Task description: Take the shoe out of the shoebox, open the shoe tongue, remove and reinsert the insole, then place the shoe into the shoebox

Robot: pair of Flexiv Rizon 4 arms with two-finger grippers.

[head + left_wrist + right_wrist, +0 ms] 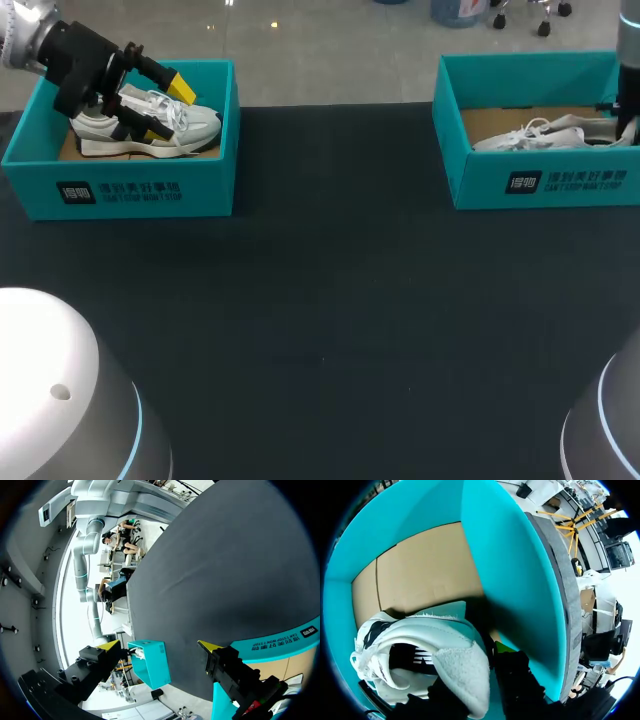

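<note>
Fleecy-collared white shoe [420, 645] crowds right fingers [520, 680], hold unclear; left fingers [210, 646] gape wide.

The right teal cardboard shoebox [540, 182] runs off the head view's edge, and its front wall hides the underside of the white lace-up sneaker [540, 135] inside. From the right wrist, that sneaker's padded heel covers much of the right gripper [487, 667]; its grip cannot be told. In the left teal cardboard shoebox [120, 190], the left gripper [165, 110] masks part of the white-and-black sneaker [190, 125].
</note>
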